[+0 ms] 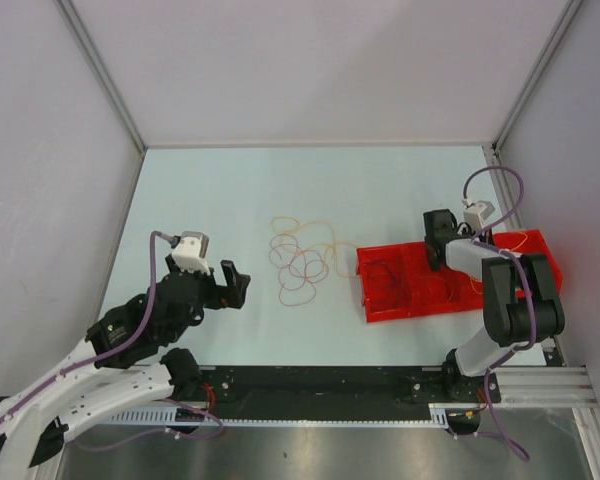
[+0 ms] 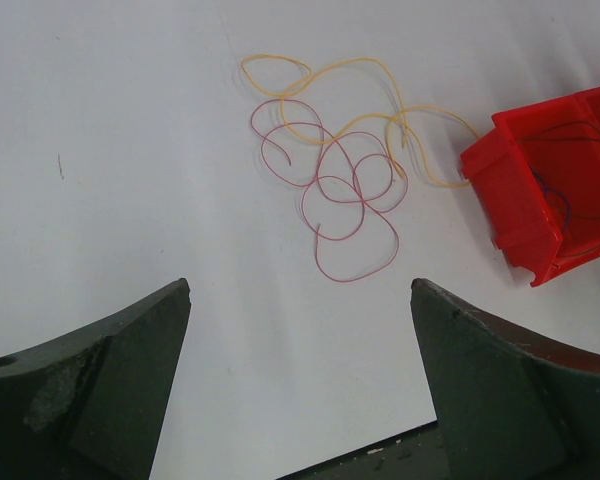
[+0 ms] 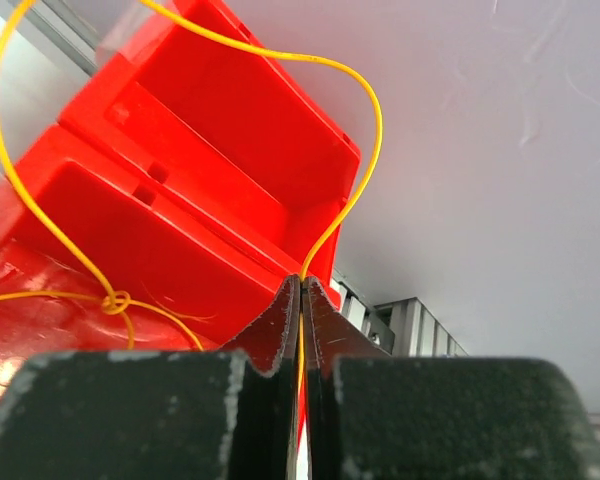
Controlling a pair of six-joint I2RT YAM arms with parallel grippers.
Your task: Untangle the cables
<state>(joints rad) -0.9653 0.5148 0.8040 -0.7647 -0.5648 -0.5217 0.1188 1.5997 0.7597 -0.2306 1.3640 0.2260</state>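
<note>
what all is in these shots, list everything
red cables: count unclear, pinkish red, looped in a tangle mid-table
yellow cables: count unclear, pale yellow, tangled with the red ones, one strand reaching the bins
dark cables: count unclear, purple-grey, inside a bin
held cable: one, bright yellow, knotted, above the bins
bins: at least three side by side, red, right side of the table
table: one, pale, under everything
left gripper: one, black, open, left of the tangle
right gripper: one, black, shut on the held cable, over the bins
</note>
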